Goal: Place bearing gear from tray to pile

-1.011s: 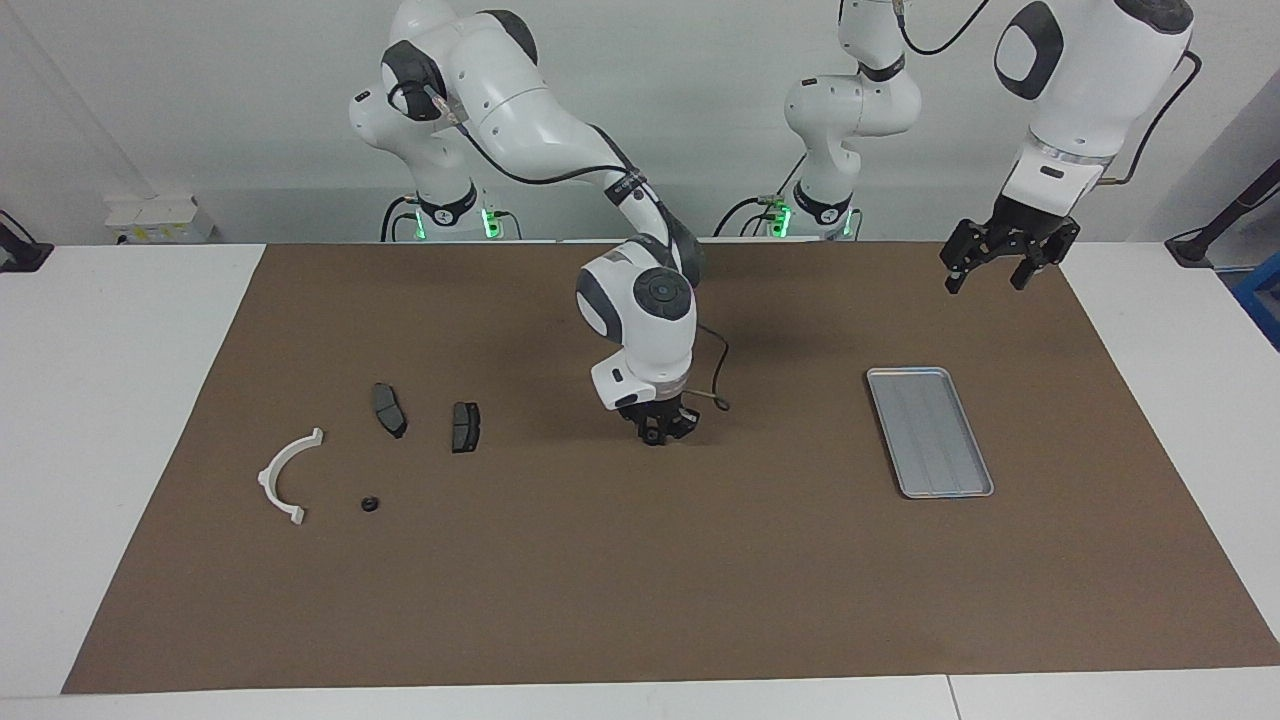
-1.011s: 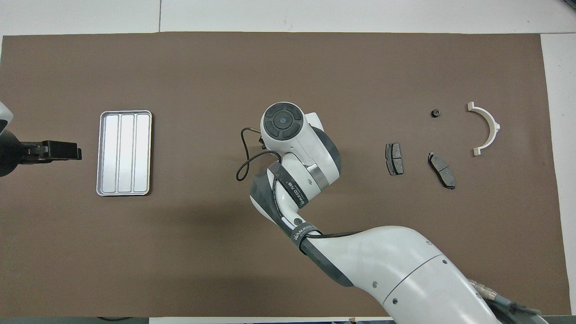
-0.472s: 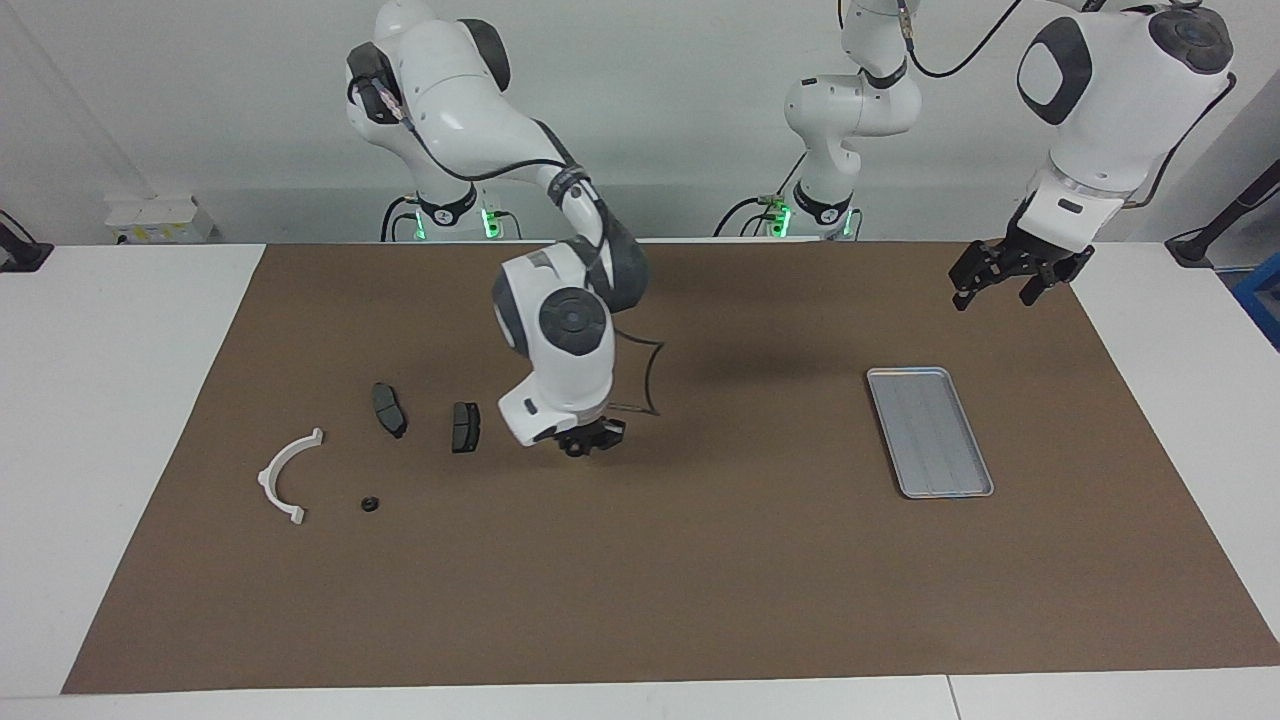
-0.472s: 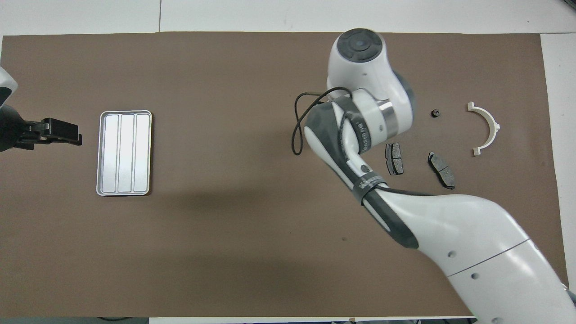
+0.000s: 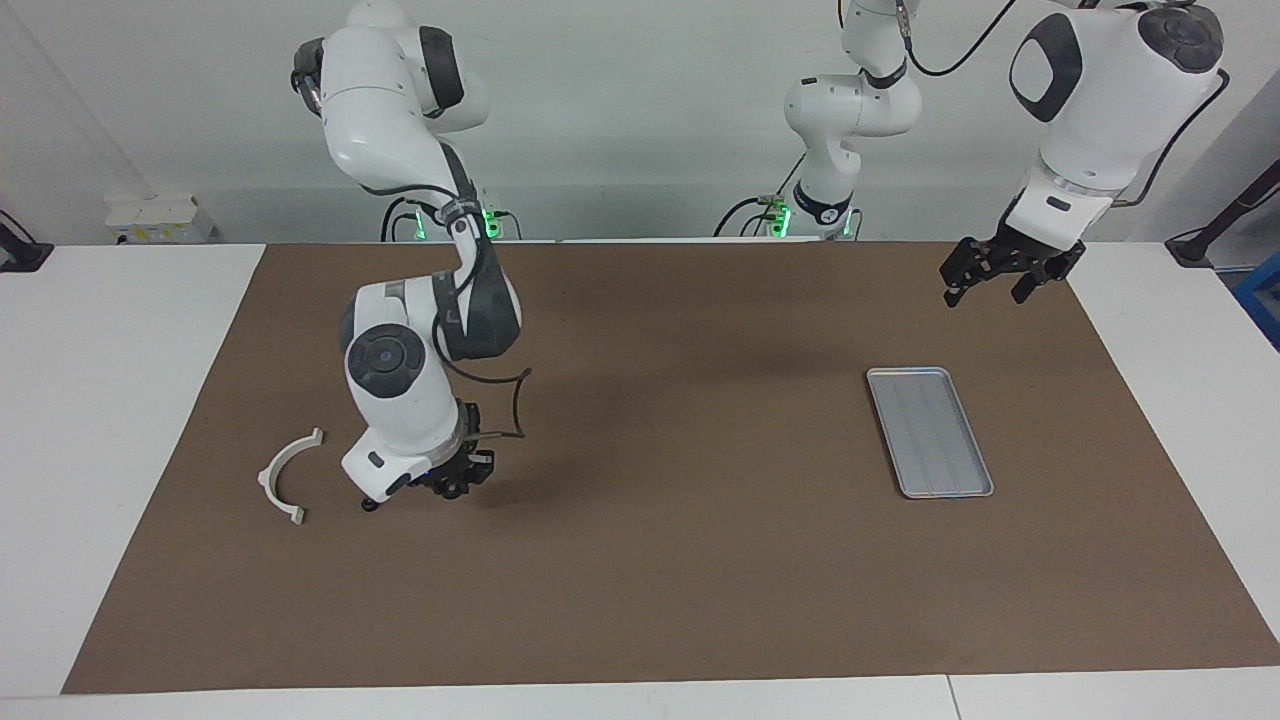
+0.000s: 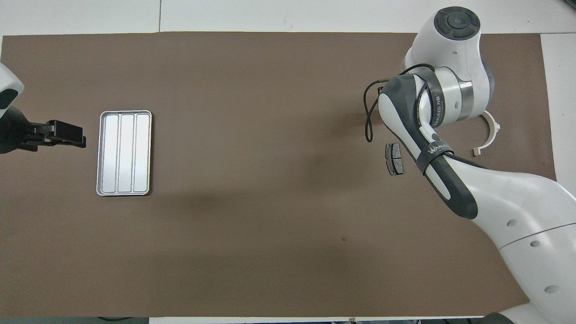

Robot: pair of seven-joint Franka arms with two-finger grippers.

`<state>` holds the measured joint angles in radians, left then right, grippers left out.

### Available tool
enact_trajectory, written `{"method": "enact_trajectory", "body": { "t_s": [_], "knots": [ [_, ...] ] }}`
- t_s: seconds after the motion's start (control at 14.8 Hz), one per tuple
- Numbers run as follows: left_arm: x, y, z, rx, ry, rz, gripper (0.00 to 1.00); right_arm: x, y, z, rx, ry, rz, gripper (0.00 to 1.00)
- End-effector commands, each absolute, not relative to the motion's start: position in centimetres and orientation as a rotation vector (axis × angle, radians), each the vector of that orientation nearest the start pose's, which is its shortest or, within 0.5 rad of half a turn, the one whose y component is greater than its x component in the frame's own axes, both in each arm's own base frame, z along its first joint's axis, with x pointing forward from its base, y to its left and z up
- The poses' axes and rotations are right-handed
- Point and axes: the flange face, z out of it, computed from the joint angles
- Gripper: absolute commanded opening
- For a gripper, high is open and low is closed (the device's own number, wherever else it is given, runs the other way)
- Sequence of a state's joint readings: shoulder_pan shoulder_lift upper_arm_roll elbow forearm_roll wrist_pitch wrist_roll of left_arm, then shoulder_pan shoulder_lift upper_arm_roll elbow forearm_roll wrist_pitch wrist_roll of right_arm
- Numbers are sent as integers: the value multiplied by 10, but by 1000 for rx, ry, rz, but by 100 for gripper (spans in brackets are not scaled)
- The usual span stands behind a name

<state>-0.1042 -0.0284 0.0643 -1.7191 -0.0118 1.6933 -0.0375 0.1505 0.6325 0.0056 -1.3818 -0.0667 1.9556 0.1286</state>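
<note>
Right gripper (image 5: 455, 483), over mid-table a second ago, now hangs low over the pile toward the tabletop's right-arm edge, and I cannot tell its grip. Left gripper (image 5: 985, 293) waits spread wide near the tray (image 5: 930, 430). Only the facing view shows the small black gear (image 5: 370, 505) beside the white bracket (image 5: 285, 478); both views show a brake pad (image 6: 394, 158).
</note>
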Motion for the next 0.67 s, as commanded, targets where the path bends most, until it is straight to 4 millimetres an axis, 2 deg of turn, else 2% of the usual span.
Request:
{"method": "enact_trajectory", "body": {
  "t_s": [0.0,0.2,0.4,0.47,0.54,0.61],
  "knots": [
    [553,-18,581,-3152,-9,8,100,696,86,307,-3200,-171,24,0],
    [553,-16,583,-3152,-16,-2,100,692,71,283,-3185,-226,-55,0],
    [552,-19,586,-3152,-6,1,100,690,74,282,-3184,-223,-35,0],
    [551,-18,586,-3151,-6,5,100,689,77,283,-3183,-222,-23,16],
    [551,-18,586,-3150,-8,13,100,689,75,286,-3179,-208,-25,99],
    [551,-18,586,-3150,-8,13,100,689,76,294,-3179,-210,-35,100]
  ]
}}
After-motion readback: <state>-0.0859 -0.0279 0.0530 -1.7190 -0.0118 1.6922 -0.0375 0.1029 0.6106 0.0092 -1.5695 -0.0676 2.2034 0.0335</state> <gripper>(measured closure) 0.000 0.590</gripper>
